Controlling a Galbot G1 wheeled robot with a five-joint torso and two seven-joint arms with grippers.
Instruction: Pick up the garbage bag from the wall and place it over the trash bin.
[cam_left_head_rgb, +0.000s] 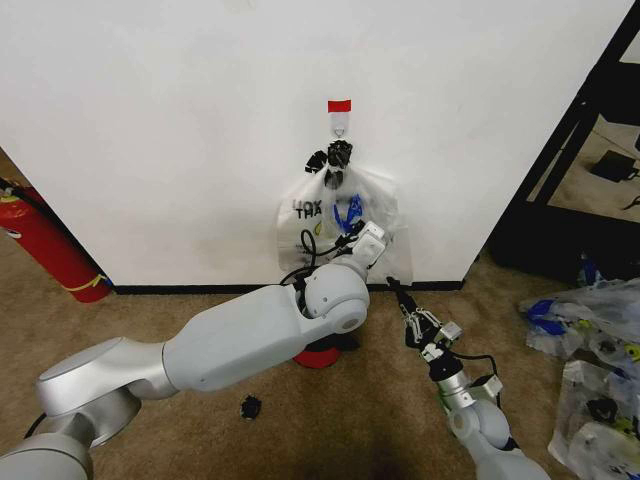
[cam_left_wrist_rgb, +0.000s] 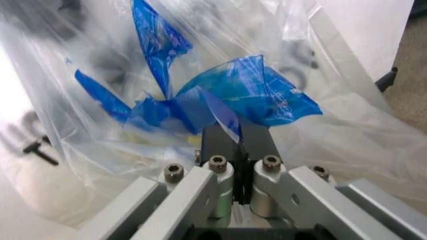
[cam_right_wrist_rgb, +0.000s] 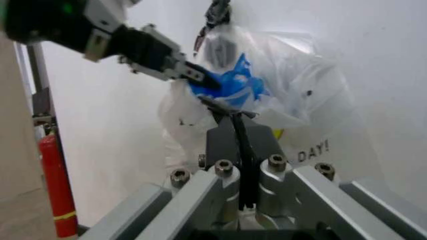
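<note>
1. Wall (cam_left_head_rgb: 200, 120): one white wall. It carries one hook (cam_left_head_rgb: 340, 124) under a red tape mark, and the bags hang from that hook so that they stay off the floor.
2. Floor (cam_left_head_rgb: 150, 310): brown carpet. One fire extinguisher (cam_left_head_rgb: 50, 245) stands at the foot of the wall, far to the left.
3. Left gripper (cam_left_head_rgb: 352, 222): one arm reaches up to the hanging bags. Its jaws are together, clamped on a blue-printed fold of the garbage bag (cam_left_wrist_rgb: 240, 95), judged as the hold needed to lift the bag off the hook.
4. Garbage bag: one thin see-through bag, hanging against the wall below the hook, in front of one opaque bag with black lettering (cam_left_head_rgb: 305, 212).
5. Trash bin (cam_left_head_rgb: 322, 354): one red bin on the floor directly below the bags, largely hidden by the left arm.
6. Right gripper (cam_left_head_rgb: 406, 309): low, just right of the bin, pointed at the bags. Its jaws are together on nothing.
</note>
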